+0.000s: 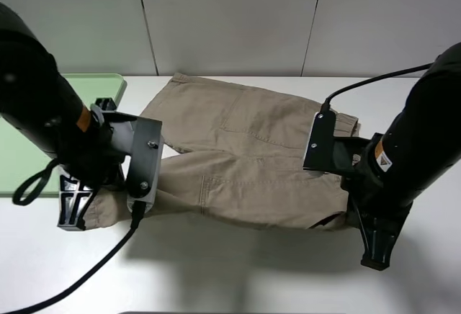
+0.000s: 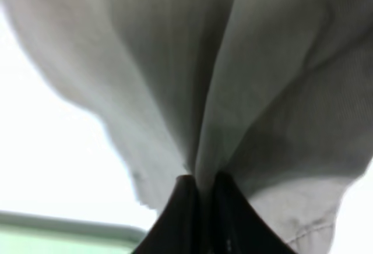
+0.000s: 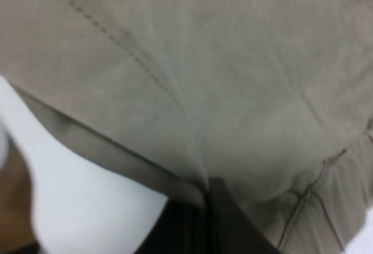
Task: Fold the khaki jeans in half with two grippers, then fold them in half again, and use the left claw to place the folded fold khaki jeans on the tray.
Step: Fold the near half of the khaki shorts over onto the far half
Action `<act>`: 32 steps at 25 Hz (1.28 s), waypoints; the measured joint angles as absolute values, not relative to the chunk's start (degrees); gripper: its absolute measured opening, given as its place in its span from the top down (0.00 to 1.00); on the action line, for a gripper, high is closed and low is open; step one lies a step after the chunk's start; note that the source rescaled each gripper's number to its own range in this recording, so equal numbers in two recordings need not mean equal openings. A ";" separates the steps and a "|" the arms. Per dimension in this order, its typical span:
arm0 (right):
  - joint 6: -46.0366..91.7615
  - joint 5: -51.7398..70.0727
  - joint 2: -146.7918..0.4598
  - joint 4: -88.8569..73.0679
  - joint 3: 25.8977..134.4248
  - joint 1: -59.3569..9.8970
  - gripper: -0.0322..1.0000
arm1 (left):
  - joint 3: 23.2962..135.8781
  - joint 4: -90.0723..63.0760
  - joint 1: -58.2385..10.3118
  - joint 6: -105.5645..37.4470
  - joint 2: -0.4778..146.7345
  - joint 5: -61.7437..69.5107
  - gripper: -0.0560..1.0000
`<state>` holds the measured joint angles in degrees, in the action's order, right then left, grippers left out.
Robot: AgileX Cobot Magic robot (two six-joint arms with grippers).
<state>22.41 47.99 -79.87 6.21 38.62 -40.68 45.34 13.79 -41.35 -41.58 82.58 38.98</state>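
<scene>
While the black pincer left hand [image 2: 201, 187] closed tight on a leg cuff and the right hand [image 3: 205, 191] on the waistband, the khaki-tan cotton shorts [image 1: 252, 155] stretched left-to-right between them on the white bench [image 1: 274, 271]; the pale-green plastic tray [image 1: 94, 85] lay upper left, nearer the left hand.

No legible text, brand or number appears in any view. The right arm [image 1: 425, 134] carries a small white sticker [image 1: 382, 160] with a triangular symbol, too small to read.
</scene>
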 joint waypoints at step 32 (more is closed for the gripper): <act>8.74 67.05 -72.53 6.12 53.26 -58.45 0.97 | 43.49 24.95 -39.03 -43.20 62.54 43.82 0.95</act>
<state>8.74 67.05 -72.53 6.12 53.26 -58.45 43.49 24.95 -39.03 -43.20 62.54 43.82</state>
